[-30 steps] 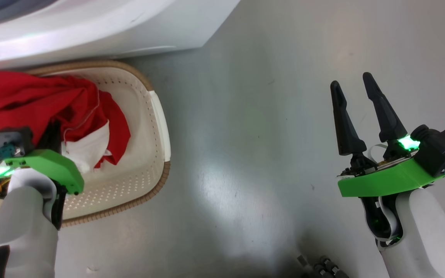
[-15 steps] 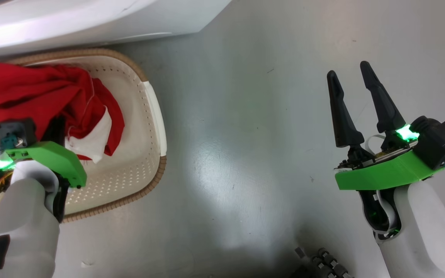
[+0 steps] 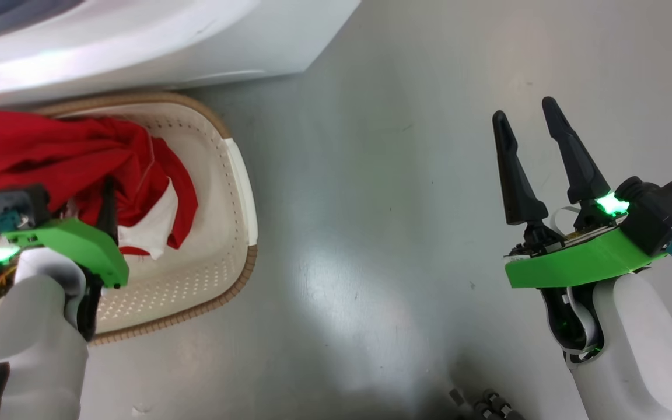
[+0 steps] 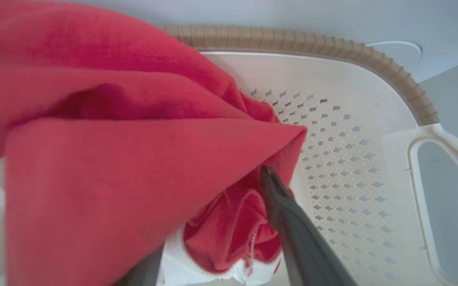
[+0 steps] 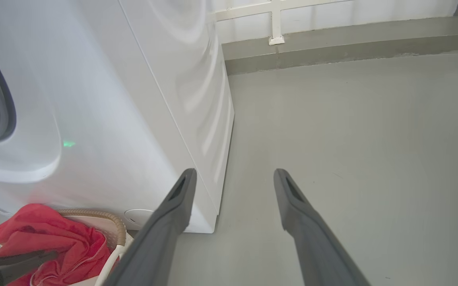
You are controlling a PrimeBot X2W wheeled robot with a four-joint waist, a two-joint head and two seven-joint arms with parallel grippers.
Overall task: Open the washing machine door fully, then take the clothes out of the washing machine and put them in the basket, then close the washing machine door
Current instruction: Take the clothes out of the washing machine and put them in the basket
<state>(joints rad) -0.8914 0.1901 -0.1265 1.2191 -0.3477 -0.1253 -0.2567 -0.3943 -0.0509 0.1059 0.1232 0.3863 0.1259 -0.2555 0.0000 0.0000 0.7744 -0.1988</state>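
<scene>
Clothes (image 4: 105, 159) lay bunched between spread jaws of left gripper (image 4: 213, 198), covering one side. Other finger (image 4: 300, 238) was exposed, tip touching red fabric. Basket (image 4: 372, 79) wall stood beyond jaws.

The left pincer (image 3: 92, 195) sits low at the robot's left on a pale forearm (image 3: 32, 344), its wrist tipped forward and down. Its jaws stand apart: one dark finger (image 4: 292, 222) shows in full, the other only at its base. The right pincer (image 3: 524, 111) hangs at the robot's right, holding nothing, both long fingers (image 5: 161, 230) spread and pointing forward, its forearm (image 3: 633, 350) angled up from below.
</scene>
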